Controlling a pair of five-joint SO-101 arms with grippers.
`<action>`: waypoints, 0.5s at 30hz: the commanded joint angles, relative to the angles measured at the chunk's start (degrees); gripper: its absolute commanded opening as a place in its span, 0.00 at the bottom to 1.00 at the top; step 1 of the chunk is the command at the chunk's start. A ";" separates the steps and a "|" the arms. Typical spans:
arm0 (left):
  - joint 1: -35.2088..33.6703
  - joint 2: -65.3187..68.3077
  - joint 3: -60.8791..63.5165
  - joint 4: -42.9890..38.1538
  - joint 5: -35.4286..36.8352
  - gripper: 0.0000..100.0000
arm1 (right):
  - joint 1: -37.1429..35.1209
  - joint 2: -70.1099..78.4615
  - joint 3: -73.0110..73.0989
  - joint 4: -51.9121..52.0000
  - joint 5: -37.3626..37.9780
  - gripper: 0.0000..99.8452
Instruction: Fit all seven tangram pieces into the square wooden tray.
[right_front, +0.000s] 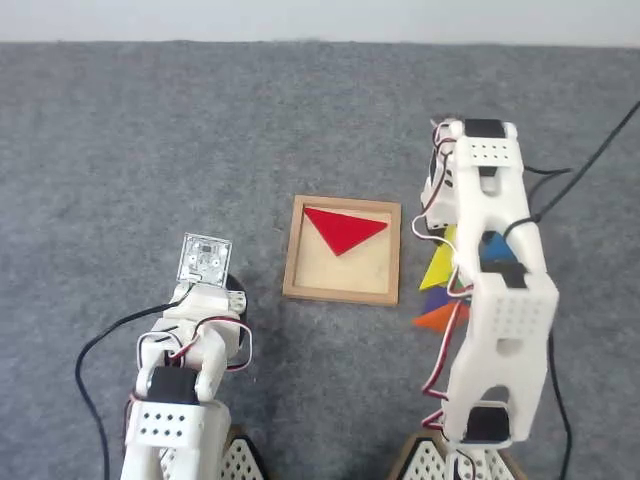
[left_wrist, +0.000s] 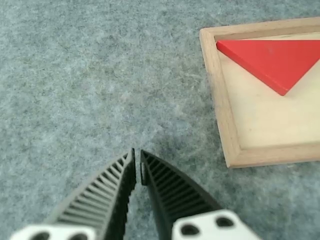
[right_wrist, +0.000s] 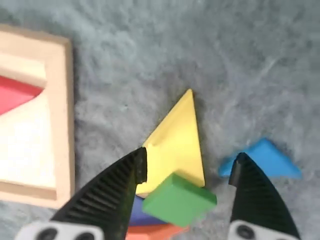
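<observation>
The square wooden tray lies mid-table with one red triangle in its far part; it also appears in the left wrist view, tray and red triangle. Right of the tray lies a pile: a yellow triangle, a green square on top of it, a blue piece, purple and orange pieces beneath. My right gripper hangs open over this pile, fingers either side of the green square. My left gripper is shut, empty, over bare carpet left of the tray.
Grey carpet covers the table. The right arm stretches over the loose pieces, hiding most of them from above; yellow and orange corners stick out. Cables trail beside both arm bases.
</observation>
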 joint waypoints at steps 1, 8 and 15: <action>-0.26 -0.79 -0.48 0.44 0.26 0.02 | -1.63 -14.20 9.41 -5.14 -1.05 0.26; -0.26 -0.79 -0.48 0.44 0.26 0.02 | -1.71 -24.13 37.45 -26.51 -5.19 0.26; -0.26 -0.79 -0.48 0.44 0.26 0.02 | -1.63 -11.82 29.36 -23.78 -5.36 0.26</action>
